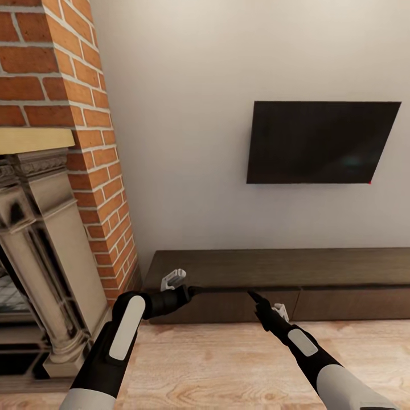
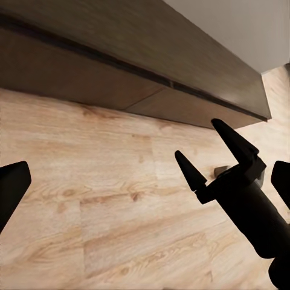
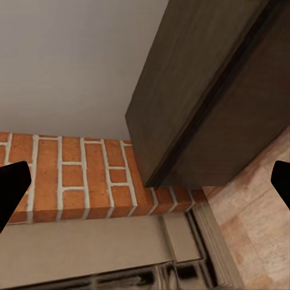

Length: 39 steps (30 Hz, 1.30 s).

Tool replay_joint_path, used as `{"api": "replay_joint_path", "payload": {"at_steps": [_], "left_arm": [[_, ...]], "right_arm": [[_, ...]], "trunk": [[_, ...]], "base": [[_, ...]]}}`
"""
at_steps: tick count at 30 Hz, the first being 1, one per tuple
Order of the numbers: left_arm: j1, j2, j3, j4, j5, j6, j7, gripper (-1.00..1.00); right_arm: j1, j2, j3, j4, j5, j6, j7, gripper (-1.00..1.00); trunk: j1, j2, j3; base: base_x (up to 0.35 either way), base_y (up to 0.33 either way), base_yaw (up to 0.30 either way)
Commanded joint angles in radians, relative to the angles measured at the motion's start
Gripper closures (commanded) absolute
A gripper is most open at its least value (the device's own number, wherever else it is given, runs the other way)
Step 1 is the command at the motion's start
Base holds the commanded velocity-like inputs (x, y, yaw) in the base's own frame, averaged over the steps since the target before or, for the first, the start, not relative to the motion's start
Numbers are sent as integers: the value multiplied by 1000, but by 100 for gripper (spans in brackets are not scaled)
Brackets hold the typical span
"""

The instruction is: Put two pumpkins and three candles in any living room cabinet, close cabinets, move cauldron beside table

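Observation:
The long, low dark-brown cabinet (image 1: pixel 285 267) runs along the white wall, and its flat drawer fronts look shut under a thin dark gap. My left gripper (image 1: pixel 192 290) hovers at the front of the cabinet's left drawer, pointing along it, jaws spread wide. My right gripper (image 1: pixel 253 297) is a little to its right, just before the same front, and is also open; its two black fingers (image 2: pixel 232 142) stand apart over the floor. The cabinet (image 2: pixel 151 54) is empty on top, and its left end (image 3: pixel 199 90) meets the brick. Pumpkins, candles, cauldron and table are out of view.
A red-brick chimney (image 1: pixel 51 68) with a stone fireplace surround (image 1: pixel 40 239) stands close on the left, touching the cabinet's end. A black television (image 1: pixel 322 142) hangs on the wall above the cabinet. Pale wood floor (image 1: pixel 228 364) stretches in front of me.

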<state>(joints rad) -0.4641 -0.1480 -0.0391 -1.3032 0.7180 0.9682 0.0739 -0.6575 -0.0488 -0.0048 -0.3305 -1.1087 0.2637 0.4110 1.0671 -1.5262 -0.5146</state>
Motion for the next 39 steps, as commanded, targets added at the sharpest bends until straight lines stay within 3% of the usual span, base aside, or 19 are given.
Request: {"api": "replay_joint_path", "payload": {"at_steps": [1, 31, 39], "left_arm": [[-1, 0, 0, -1, 9, 3, 9, -100], [0, 2, 11, -2, 17, 2, -1, -100], [0, 3, 11, -1, 31, 3, -39, -100]], "right_arm": [[-1, 0, 0, 0, -8, 6, 2, -100], [-1, -2, -1, 1, -6, 0, 72, -100], [0, -1, -1, 1, -7, -1, 73, -100]], "trunk": [[4, -8, -4], [119, -218, -98], [150, -274, -123]], "base": [[0, 0, 0], [0, 0, 0], [0, 0, 0]]}}
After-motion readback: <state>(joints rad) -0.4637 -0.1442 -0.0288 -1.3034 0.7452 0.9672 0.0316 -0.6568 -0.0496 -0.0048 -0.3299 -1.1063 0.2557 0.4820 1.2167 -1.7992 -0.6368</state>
